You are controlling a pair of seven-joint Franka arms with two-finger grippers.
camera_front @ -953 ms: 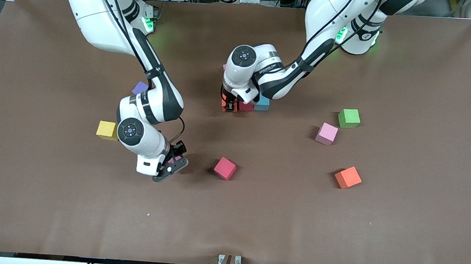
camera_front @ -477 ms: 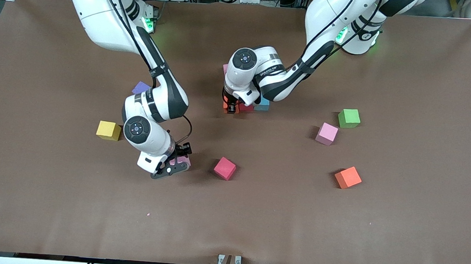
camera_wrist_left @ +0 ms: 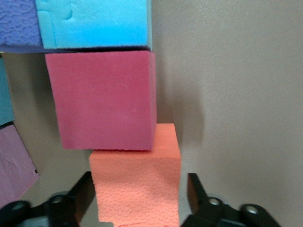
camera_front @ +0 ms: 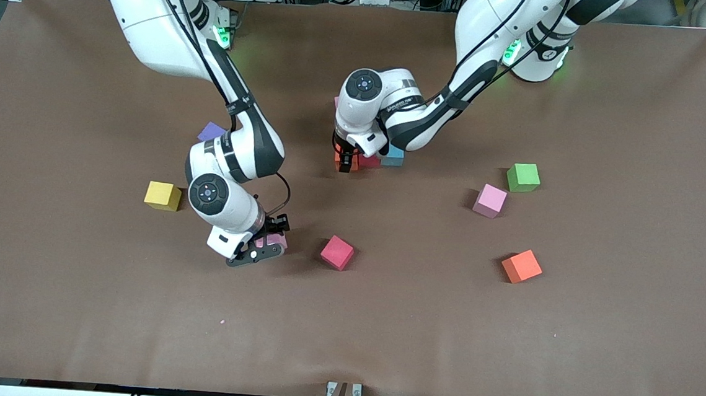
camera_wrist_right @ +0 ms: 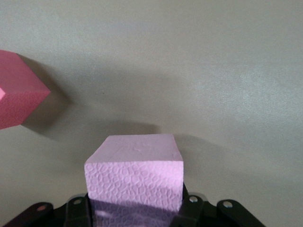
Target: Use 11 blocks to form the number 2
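Brown matte cloth covers the desk [camera_front: 70, 327]; metal framing and cables line the frame's upper edge. Toward the right arm's end lie a yellow cube [camera_front: 163, 195] and, higher up, a purple cube [camera_front: 211, 131]. In the lower centre the right pincer [camera_front: 260, 249] is clamped on a pink cube [camera_front: 274, 240], with a loose red cube [camera_front: 337, 252] beside it. In the upper centre the left pincer [camera_front: 345, 160] stands apart around an orange cube [camera_wrist_left: 137, 179], which touches a dark red cube [camera_wrist_left: 102, 97] that in turn touches a cyan cube [camera_wrist_left: 92, 21]. Toward the left arm's end lie a loose pink cube [camera_front: 490, 200], a green cube [camera_front: 523, 177] and a loose orange cube [camera_front: 521, 266].

One yellow block [camera_front: 163, 195], one green cube [camera_front: 523, 177]
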